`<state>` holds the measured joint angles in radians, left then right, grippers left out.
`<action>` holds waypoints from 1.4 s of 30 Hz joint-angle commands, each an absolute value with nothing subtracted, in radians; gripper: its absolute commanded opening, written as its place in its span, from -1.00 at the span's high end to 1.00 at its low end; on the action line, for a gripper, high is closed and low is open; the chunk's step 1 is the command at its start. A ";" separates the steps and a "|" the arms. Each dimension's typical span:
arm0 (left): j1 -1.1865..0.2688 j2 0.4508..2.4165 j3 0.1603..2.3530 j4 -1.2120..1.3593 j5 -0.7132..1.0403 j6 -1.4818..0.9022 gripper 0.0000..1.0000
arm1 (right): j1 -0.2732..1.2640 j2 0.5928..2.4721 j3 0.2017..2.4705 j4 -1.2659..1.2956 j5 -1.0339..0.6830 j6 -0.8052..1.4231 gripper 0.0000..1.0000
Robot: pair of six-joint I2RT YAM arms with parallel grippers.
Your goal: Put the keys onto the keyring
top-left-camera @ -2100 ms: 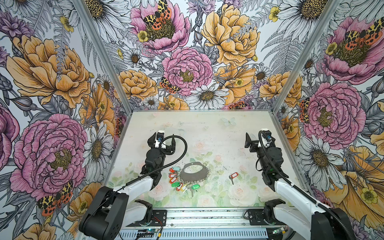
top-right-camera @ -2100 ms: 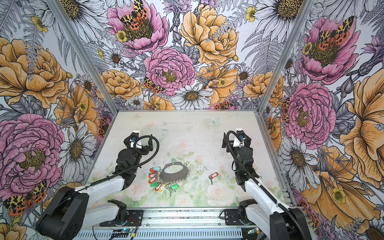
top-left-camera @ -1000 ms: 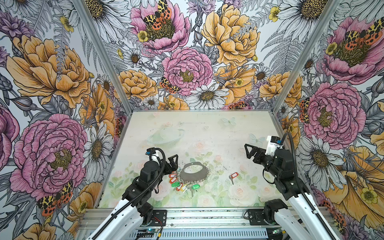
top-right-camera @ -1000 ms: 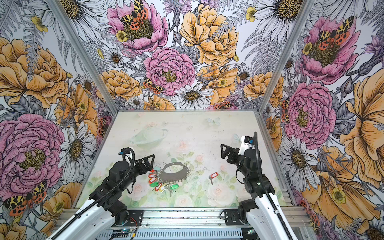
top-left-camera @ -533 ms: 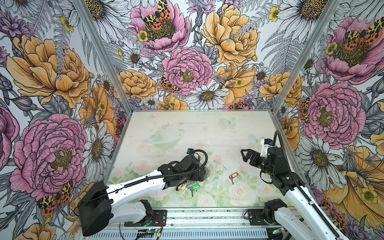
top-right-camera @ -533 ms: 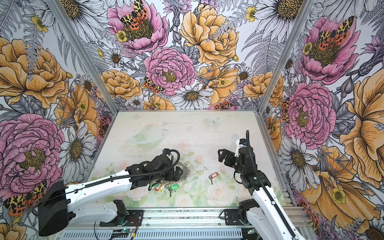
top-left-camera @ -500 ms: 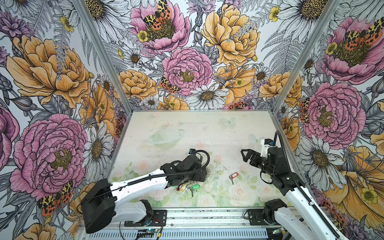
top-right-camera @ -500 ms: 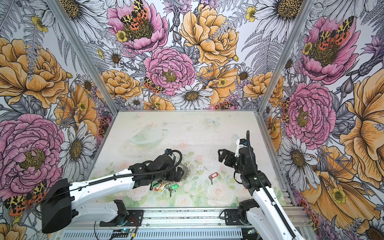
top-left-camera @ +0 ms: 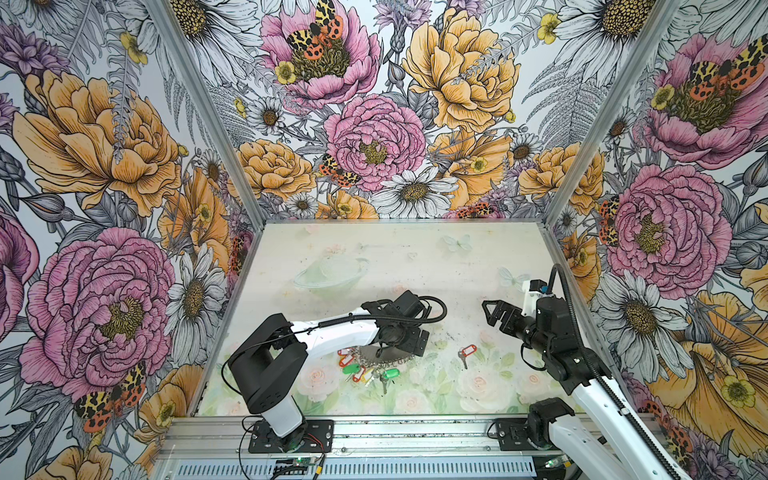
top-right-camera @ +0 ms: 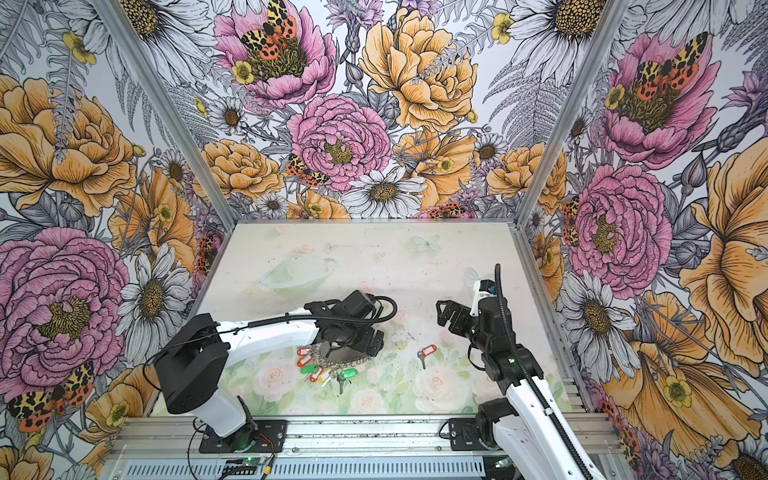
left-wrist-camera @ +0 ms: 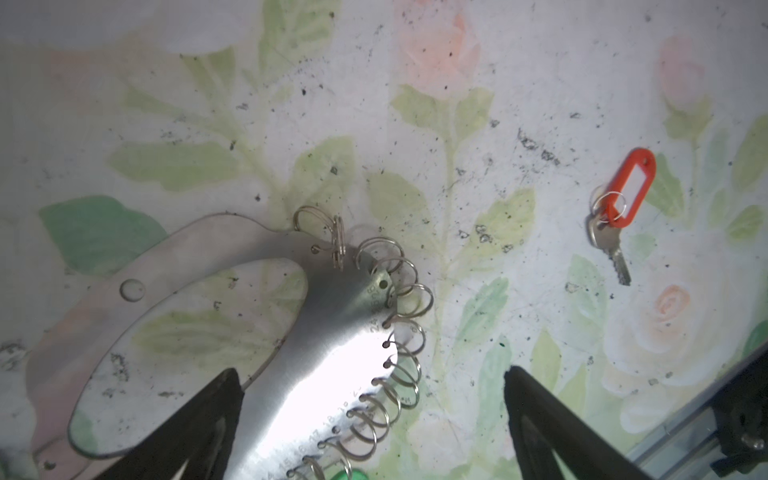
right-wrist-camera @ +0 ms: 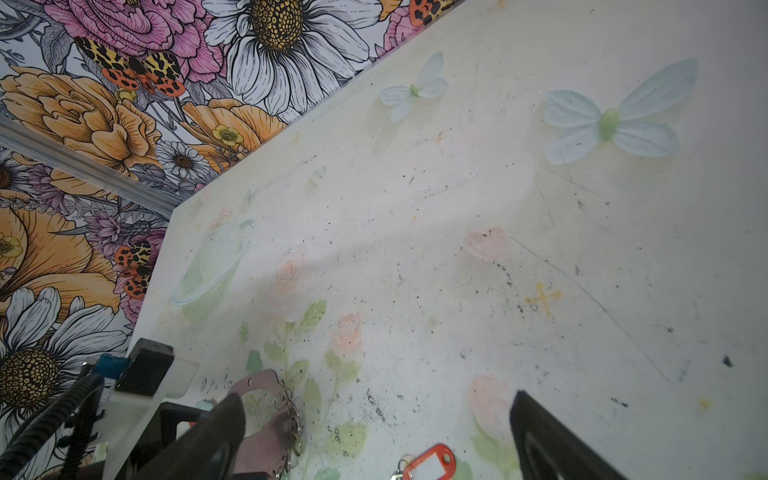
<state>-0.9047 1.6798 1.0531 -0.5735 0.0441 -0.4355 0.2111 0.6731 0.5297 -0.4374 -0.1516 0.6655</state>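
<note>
The keyring (top-left-camera: 380, 356) (top-right-camera: 346, 356) is a flat grey crescent fringed with wire rings, lying at the table's front middle; it also shows in the left wrist view (left-wrist-camera: 316, 353) and the right wrist view (right-wrist-camera: 266, 434). Several keys with red, green and yellow tags (top-left-camera: 365, 372) (top-right-camera: 325, 370) hang at its near edge. One loose key with a red tag (top-left-camera: 466, 352) (top-right-camera: 426, 353) (left-wrist-camera: 628, 188) (right-wrist-camera: 430, 463) lies to its right. My left gripper (top-left-camera: 409, 345) (top-right-camera: 368, 341) (left-wrist-camera: 372, 374) hovers open over the keyring's right end, holding nothing. My right gripper (top-left-camera: 492, 313) (top-right-camera: 445, 312) (right-wrist-camera: 376, 397) is open and empty, behind and right of the loose key.
My left forearm (top-left-camera: 332, 332) stretches across the front left of the table, hiding part of the keyring. Flowered walls close in the left, back and right sides. An aluminium rail (top-left-camera: 415, 432) with both arm bases runs along the front edge.
My left arm has swung rightward from the keyring's left side to over its right end. My right gripper has come a little toward the middle. Both have stayed open.
</note>
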 commanded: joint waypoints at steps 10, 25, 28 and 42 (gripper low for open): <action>-0.861 1.923 1.246 -0.583 0.138 -0.389 -0.97 | 0.217 0.661 0.521 -0.439 -0.142 0.667 -0.99; -0.682 2.139 1.480 -0.580 0.050 -0.444 -0.97 | 0.218 0.707 0.531 -0.437 -0.121 0.652 -0.99; -0.655 2.123 1.490 -0.580 0.037 -0.450 -0.97 | 0.219 0.723 0.533 -0.435 -0.137 0.659 -0.99; -0.920 1.754 1.248 -0.511 -0.033 -0.595 -0.97 | 0.275 0.814 0.549 -0.384 -0.114 0.687 -0.93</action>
<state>-0.8879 1.7519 1.2808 -0.5480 -0.0227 -0.5209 0.2672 0.8150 0.5243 -0.4145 -0.1459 0.6735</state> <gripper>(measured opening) 0.985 0.965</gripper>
